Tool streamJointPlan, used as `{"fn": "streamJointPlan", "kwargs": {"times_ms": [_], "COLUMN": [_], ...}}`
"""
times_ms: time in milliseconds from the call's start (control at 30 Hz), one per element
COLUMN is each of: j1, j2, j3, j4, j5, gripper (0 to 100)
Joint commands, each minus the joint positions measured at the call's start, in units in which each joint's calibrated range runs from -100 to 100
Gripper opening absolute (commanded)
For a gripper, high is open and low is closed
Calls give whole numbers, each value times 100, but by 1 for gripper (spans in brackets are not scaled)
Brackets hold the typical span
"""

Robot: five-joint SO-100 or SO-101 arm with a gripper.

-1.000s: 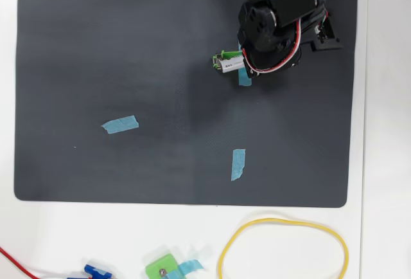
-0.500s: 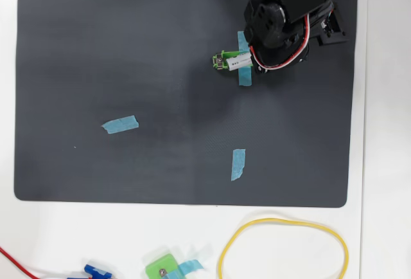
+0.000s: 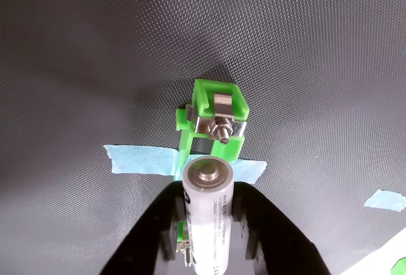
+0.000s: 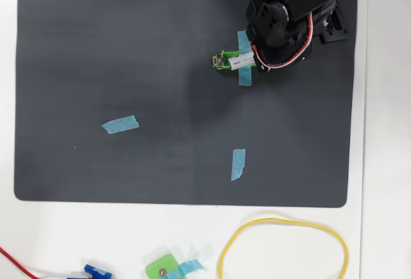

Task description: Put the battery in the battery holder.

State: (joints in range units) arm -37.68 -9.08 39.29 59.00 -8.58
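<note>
Fingers (image 3: pixel 209 224) clamped on battery (image 3: pixel 208 215), aligned over battery holder (image 3: pixel 212 120); not yet seated, pressing in and release remain.

The arm (image 4: pixel 289 9) is all black plastic, built from blocky, boxy segments with rounded motor housings. A bundle of red, white and black wires loops out from its side and curls back under the body. A small silvery cap shows at the end of one motor block. In the wrist view the gripper (image 3: pixel 209 224) appears as two matte black fingers (image 3: pixel 152 237) with broad, sloped outer faces and stepped inner edges.
</note>
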Motion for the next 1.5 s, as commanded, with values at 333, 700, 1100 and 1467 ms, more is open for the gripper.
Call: {"fn": "streamJointPlan", "kwargs": {"times_ms": [333, 700, 1100, 1467], "j1": [-36, 26, 275, 296], "j2": [-205, -205, -196, -145], "j3": [-185, -211, -194, -167], "j4": [-332, -332, -384, -533], "j5": [-154, -363, -650, -660], "gripper": [0, 0, 0, 0]}}
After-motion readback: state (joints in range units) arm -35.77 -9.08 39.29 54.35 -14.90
